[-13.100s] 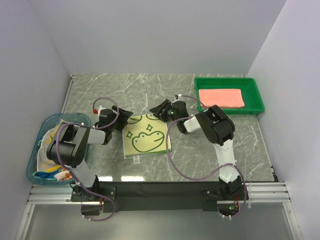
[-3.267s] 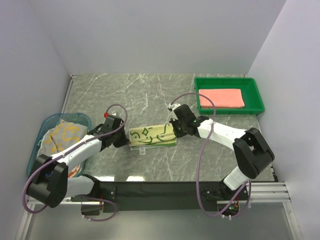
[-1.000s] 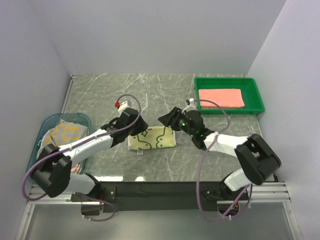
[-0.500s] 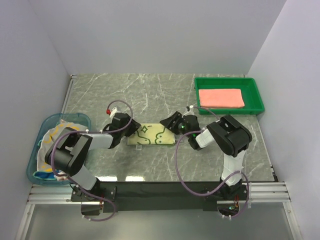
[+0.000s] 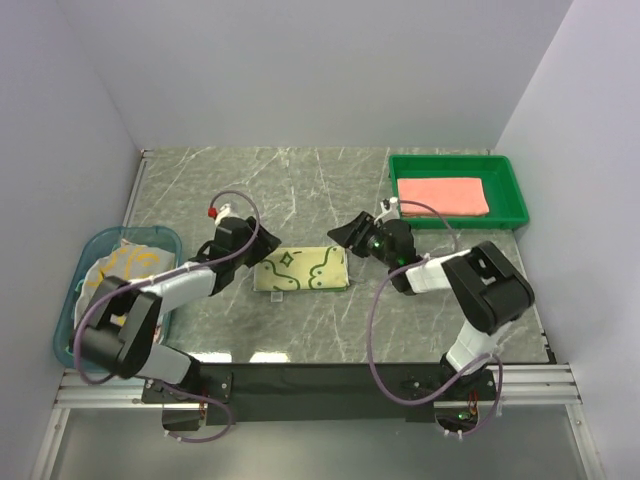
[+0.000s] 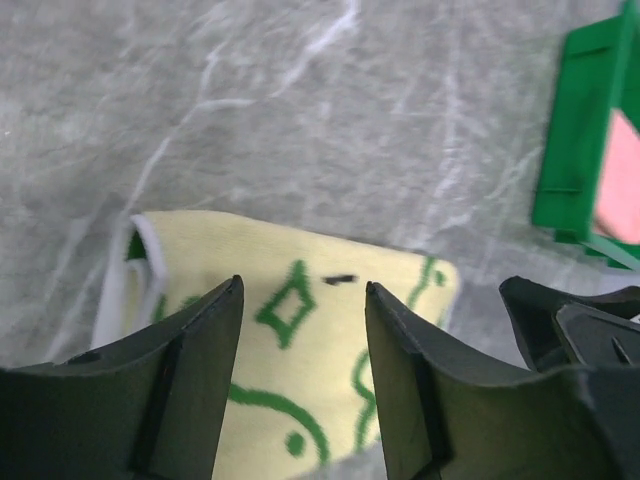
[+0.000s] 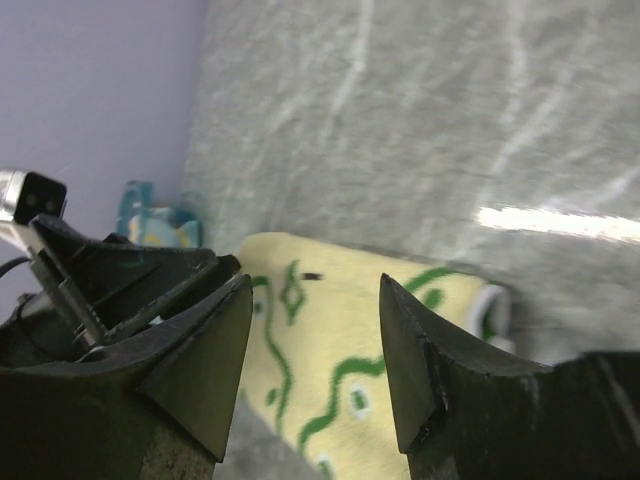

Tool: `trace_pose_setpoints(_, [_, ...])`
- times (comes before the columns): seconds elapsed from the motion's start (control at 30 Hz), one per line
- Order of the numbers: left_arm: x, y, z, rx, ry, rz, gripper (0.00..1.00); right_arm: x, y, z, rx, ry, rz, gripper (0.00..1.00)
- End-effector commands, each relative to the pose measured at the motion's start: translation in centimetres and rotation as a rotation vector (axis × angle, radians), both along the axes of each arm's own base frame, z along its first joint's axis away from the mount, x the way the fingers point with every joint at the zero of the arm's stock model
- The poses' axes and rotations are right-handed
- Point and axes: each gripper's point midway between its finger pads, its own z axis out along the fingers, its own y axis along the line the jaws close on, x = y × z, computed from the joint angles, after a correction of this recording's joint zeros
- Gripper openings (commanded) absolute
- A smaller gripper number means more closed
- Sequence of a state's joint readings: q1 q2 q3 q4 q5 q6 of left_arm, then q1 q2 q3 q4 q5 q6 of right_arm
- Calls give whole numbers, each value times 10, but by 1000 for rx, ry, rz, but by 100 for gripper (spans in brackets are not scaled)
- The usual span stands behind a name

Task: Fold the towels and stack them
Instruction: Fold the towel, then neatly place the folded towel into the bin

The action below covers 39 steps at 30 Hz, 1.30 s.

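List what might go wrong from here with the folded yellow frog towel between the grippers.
1. The folded pale yellow towel with green frog shapes lies free. The open left gripper and right gripper hang close by its ends, so either may snag an edge and undo the fold.
2. Its white edge curls at one end, so it may spring open when lifted.
3. On the way onto the salmon-pink towel, it may catch the green plastic tray at the rim.
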State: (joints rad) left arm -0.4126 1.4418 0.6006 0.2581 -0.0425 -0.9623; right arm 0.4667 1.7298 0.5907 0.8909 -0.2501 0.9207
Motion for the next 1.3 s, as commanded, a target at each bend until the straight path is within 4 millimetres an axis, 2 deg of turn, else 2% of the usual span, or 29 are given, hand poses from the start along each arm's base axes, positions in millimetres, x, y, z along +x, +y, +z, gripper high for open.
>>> trace_pose_setpoints(0.0, [-6,-4,33,13,-37,-25,57,-9,7,31,2,-70,57,60])
trace_pose_setpoints(0.07, [-20,-8,36,2,-30,-33,55,-18,8,34,6,-69,68,59])
trace_pose_setpoints(0.1, [-29,-6,28,9,-16,-28,52,-25,13,34,15,-65,81,56])
trace_pose_setpoints(0.17, [-40,-9,25,-7,-17,-39,45,-38,16,24,21,-43,101,52])
trace_pose_setpoints(0.2, [-45,-6,17,-3,-3,-33,43,-42,19,24,35,-47,111,49])
trace_pose_setpoints(0.27, [-58,2,-7,9,57,-11,37,-54,19,7,43,5,118,48])
trace_pose_setpoints(0.3, [-66,8,-21,21,82,4,35,-57,22,8,65,-2,125,46])
trace_pose_setpoints(0.33, [-67,12,-27,24,85,21,32,-64,19,-8,56,35,121,46])
trace_pose_setpoints(0.4, [-76,23,-45,19,113,74,27,-66,15,-14,72,46,105,44])
trace_pose_setpoints(0.43, [-77,30,-50,18,120,106,25,-72,10,-27,61,75,96,43])
trace_pose_setpoints(0.5, [-85,40,-61,0,145,147,25,-75,6,-35,48,83,80,43])
trace_pose_setpoints(0.67, [-90,55,-68,-10,164,212,26,-86,-8,-53,-17,112,57,43])
trace_pose_setpoints(0.77, [-87,55,-62,8,157,199,31,-89,-15,-52,-44,105,49,43])
trace_pose_setpoints(0.8, [-82,54,-55,11,140,192,35,-90,-16,-50,-53,95,51,43])
trace_pose_setpoints(0.83, [-78,53,-47,14,121,186,41,-88,-16,-38,-44,67,52,43])
trace_pose_setpoints(0.87, [-80,55,-45,52,122,172,44,-90,-18,-41,-68,84,53,43])
trace_pose_setpoints(0.9, [-72,54,-32,58,93,170,47,-84,-17,-22,-73,27,53,43])
trace_pose_setpoints(0.93, [-68,54,-24,69,75,164,53,-81,-19,-17,-94,20,44,43])
trace_pose_setpoints(0.97, [-66,55,-14,91,48,148,56,-84,-28,-27,-159,66,23,43])
trace_pose_setpoints(1.0, [-59,53,2,101,17,145,61,-74,-29,-6,-189,-2,14,44])
trace_pose_setpoints(1.03, [-61,52,6,128,21,124,69,-71,-33,-3,-224,-4,2,44])
trace_pose_setpoints(1.07, [-60,51,15,153,3,110,74,-74,-46,-15,-308,51,-26,51])
trace_pose_setpoints(1.1, [-55,50,30,177,-10,113,78,-70,-52,-5,-349,17,-35,55])
trace_pose_setpoints(1.13, [-56,42,37,193,-23,80,84,-65,-55,6,-370,1,-48,60])
trace_pose_setpoints(1.17, [-56,38,41,228,-27,55,86,-64,-60,8,-397,0,-58,67])
trace_pose_setpoints(1.2, [-51,30,57,237,-55,34,88,-67,-74,1,-469,30,-82,71])
trace_pose_setpoints(1.23, [-57,16,59,265,-56,-21,92,-61,-82,13,-478,18,-112,76])
trace_pose_setpoints(1.27, [-59,9,53,313,-39,-66,92,-66,-92,7,-517,58,-122,84])
